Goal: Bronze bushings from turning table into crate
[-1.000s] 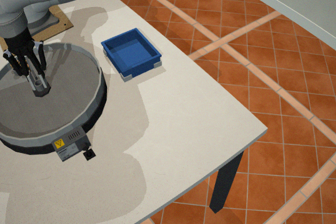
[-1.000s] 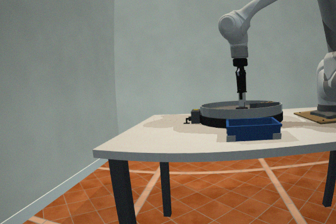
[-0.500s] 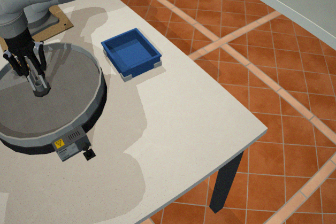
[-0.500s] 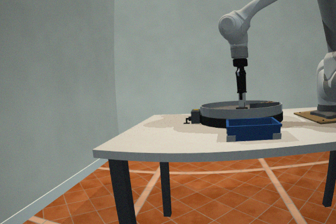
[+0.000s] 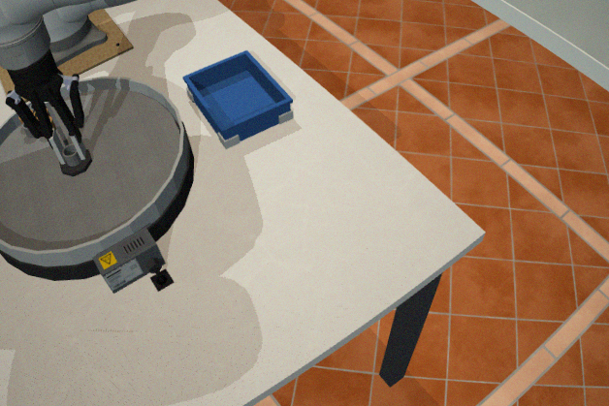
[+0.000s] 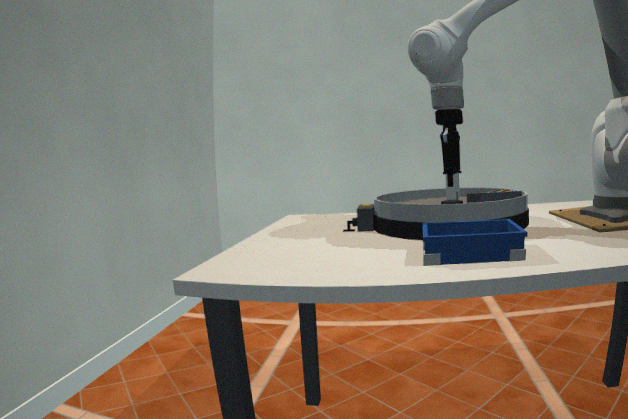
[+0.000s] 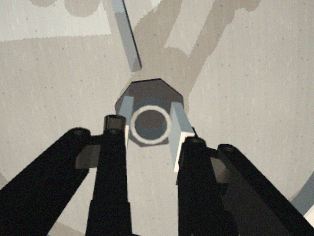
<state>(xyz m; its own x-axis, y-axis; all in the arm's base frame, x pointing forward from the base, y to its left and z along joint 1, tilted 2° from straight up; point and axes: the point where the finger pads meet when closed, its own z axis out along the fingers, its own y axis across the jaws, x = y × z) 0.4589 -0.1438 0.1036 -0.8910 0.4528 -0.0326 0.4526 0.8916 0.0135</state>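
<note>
The turning table [image 5: 133, 184] [image 6: 406, 209] [image 7: 55, 100] is a round grey disc with a raised rim and a dark eight-sided hub [image 5: 75, 169] [image 7: 156, 89] at its middle. My gripper [image 5: 71, 153] [image 6: 452, 195] [image 7: 150, 114] points down over the hub, shut on an upright grey hollow ring. I cannot tell whether the ring is a loose steel bushing or part of the hub. An orange-brown patch shows behind the fingers in the top view, too hidden to name. No bronze bushing shows clearly. The blue crate [image 5: 261, 120] [image 6: 474, 249] is empty inside.
A grey blade [image 7: 128, 37] stands over the disc near the hub. A grey control box [image 5: 129, 263] [image 6: 365, 217] with a yellow label sits at the turning table's outer side. The crate stands beside the rim, between grey corner holders. The arm's base plate [image 5: 112, 42] is behind.
</note>
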